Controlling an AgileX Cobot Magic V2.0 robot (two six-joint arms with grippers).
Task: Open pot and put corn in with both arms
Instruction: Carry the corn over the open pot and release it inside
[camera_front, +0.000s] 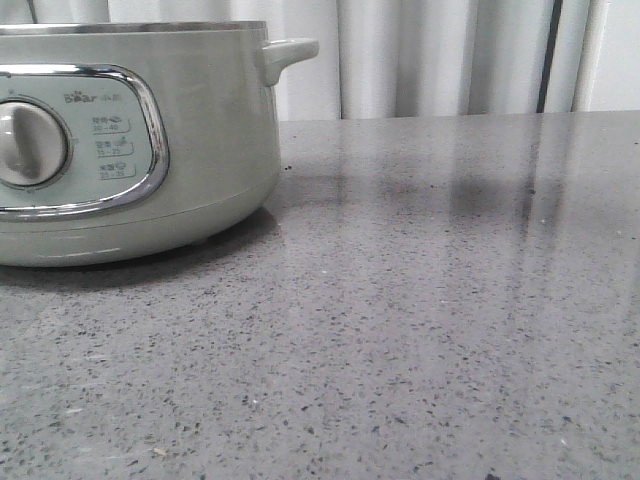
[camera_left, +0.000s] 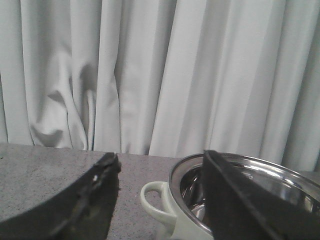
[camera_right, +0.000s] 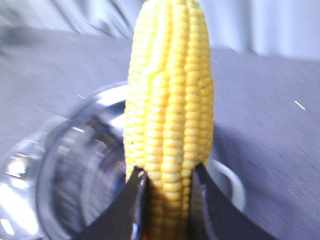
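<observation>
The pale grey-green pot (camera_front: 200, 130) stands at the left of the grey table, with its dial and chrome-framed panel facing me. In the left wrist view the pot (camera_left: 165, 210) has no lid on it and its steel inside shows. The lid is out of view. My left gripper (camera_left: 160, 156) is open and empty, beside the pot's side handle (camera_left: 152, 200). My right gripper (camera_right: 168, 171) is shut on the yellow corn (camera_right: 170, 100), which hangs over the pot's open, blurred steel bowl (camera_right: 75, 165). Neither gripper shows in the front view.
The speckled grey table (camera_front: 430, 300) stretches to the right of the pot. White curtains (camera_front: 450, 55) hang behind the table. The pot's stubby handle (camera_front: 290, 52) sticks out to the right.
</observation>
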